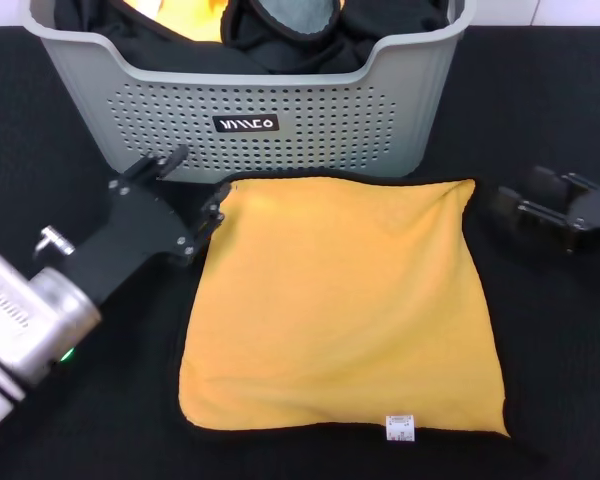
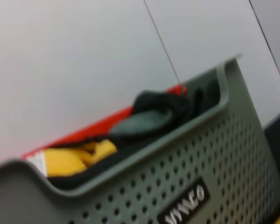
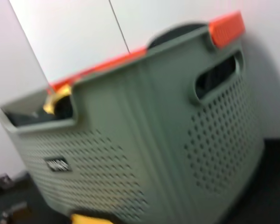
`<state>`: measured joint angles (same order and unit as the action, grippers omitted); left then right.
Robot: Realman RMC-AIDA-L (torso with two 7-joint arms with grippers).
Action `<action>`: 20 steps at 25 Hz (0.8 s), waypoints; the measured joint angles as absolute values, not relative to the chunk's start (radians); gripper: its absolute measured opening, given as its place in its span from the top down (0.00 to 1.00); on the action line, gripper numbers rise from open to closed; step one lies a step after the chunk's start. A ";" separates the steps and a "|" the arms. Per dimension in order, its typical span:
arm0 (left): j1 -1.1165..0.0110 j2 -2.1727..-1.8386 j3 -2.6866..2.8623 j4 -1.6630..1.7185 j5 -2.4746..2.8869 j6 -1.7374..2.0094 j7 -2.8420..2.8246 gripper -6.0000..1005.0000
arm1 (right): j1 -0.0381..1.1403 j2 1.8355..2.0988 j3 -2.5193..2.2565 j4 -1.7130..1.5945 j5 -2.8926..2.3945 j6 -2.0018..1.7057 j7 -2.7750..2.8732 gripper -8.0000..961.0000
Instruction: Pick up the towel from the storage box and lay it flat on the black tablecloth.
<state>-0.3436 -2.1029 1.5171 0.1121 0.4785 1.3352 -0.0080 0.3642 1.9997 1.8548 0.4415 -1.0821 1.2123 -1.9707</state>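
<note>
The towel [image 1: 345,305] lies spread flat, yellow-orange face up, on the black tablecloth [image 1: 540,110] just in front of the storage box [image 1: 310,120]. Its white tag [image 1: 399,427] is at the near edge. My left gripper [image 1: 193,183] is open at the towel's far left corner, one fingertip beside the corner, holding nothing. My right gripper [image 1: 525,195] is open and empty, low over the tablecloth just right of the towel's far right corner. The box also shows in the left wrist view [image 2: 214,154] and the right wrist view [image 3: 144,140].
The box holds black cloths [image 1: 380,30], a round grey black-rimmed cloth [image 1: 295,15] and another yellow-orange piece [image 1: 185,20]. A white wall [image 2: 84,56] stands behind the box. Bare tablecloth lies to the left and right of the towel.
</note>
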 joint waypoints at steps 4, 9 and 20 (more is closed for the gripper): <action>-0.296 -2.088 1.518 0.112 0.478 1.481 -0.164 0.45 | 0.316 1.997 1.916 0.442 -1.086 1.447 -2.079 0.31; -0.279 -2.034 1.529 0.112 0.597 1.708 -0.415 0.43 | 0.313 1.974 1.904 0.460 -1.145 1.758 -2.209 0.14; -0.321 -1.959 1.539 0.159 0.815 1.870 -0.715 0.44 | 0.274 1.958 1.838 0.608 -1.226 1.805 -2.205 0.08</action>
<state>-0.3211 -1.9588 1.5391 0.1594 0.8147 1.8700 -0.7150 0.2742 1.9581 1.8384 0.6081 -1.2260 1.8048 -2.2051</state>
